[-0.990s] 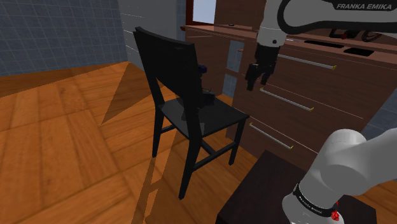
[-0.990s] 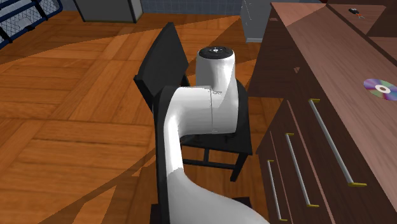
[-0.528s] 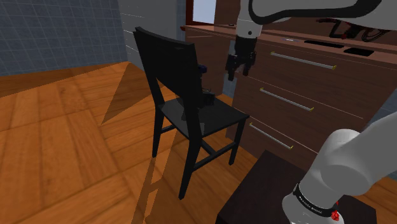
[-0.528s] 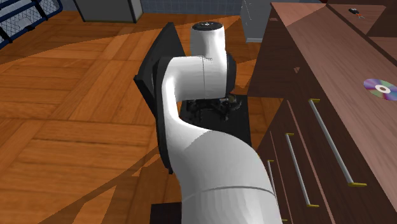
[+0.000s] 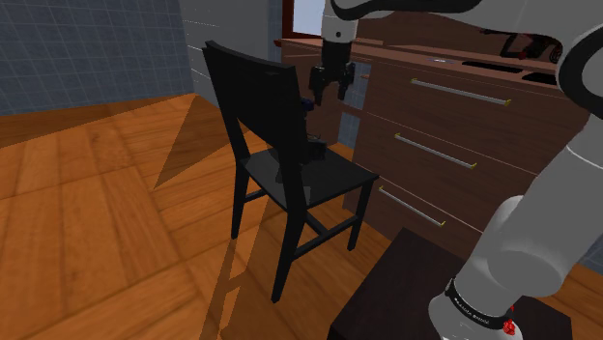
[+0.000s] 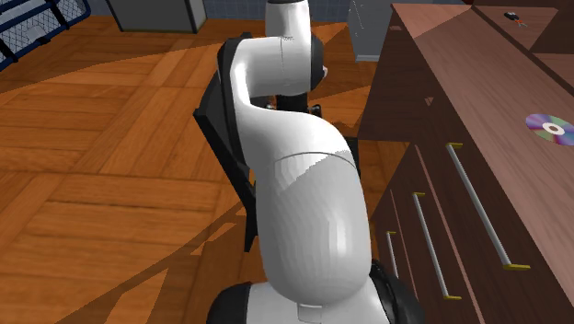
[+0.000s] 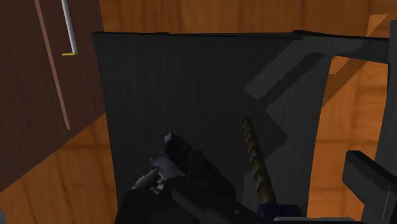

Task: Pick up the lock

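While the gripper (image 5: 330, 94) hangs above the black chair (image 5: 333, 176), jaws spread wide and empty, the lock (image 5: 307, 104) stands on the seat close beneath.

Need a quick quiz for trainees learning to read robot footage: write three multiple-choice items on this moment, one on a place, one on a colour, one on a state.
1. Where does the hand hang?
A. Over the seat of the chair.
B. Beneath the seat.
C. Behind the backrest.

2. What colour is the chair?
A. White.
B. Red.
C. Black.

3. How do the hand's fingers stand?
A. Pressed together.
B. Apart, with nothing between them.
C. Clamped on the backrest.

Answers:
1 A: the wrist view looks down on the seat.
2 C: the shoulder view shows the chair black all over.
3 B: the shoulder view shows a gap between the two fingers.
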`<move>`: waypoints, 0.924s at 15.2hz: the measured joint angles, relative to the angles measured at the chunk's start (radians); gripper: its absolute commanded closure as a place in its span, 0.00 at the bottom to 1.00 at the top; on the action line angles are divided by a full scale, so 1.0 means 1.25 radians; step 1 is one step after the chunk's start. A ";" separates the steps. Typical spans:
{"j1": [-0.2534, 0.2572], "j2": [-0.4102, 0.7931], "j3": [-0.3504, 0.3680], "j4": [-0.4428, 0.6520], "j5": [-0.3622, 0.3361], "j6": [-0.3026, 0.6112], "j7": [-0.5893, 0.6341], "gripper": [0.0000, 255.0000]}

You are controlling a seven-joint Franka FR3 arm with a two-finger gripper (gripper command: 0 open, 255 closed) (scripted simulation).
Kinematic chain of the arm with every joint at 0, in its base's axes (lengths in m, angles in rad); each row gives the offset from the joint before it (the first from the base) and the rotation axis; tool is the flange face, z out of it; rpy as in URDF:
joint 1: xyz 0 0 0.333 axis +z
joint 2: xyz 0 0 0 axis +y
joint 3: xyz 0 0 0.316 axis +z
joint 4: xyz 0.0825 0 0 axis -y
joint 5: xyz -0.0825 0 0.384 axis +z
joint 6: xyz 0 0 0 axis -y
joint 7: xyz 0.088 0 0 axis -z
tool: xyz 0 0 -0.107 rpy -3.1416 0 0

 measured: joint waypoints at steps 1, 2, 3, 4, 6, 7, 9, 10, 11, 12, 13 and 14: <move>0.002 0.033 0.002 0.045 0.000 -0.012 0.005 0.00; 0.003 0.066 0.003 0.095 0.001 -0.028 0.007 0.00; 0.002 0.108 0.003 0.151 0.001 -0.040 0.006 0.00; 0.003 0.146 0.003 0.202 0.001 -0.054 0.008 0.00; 0.002 0.186 0.003 0.256 0.001 -0.067 0.008 0.00; 0.002 0.195 0.003 0.258 0.001 -0.061 0.008 0.00; 0.004 0.189 0.004 0.232 0.001 -0.040 0.012 0.00; 0.003 0.186 0.004 0.216 0.001 -0.027 0.012 0.00; 0.004 0.184 0.004 0.202 0.001 -0.016 0.015 0.00; 0.004 0.180 0.004 0.186 0.001 -0.004 0.015 0.00; 0.004 0.179 0.004 0.176 0.001 0.005 0.015 0.00; 0.004 0.179 0.004 0.173 0.001 0.008 0.015 1.00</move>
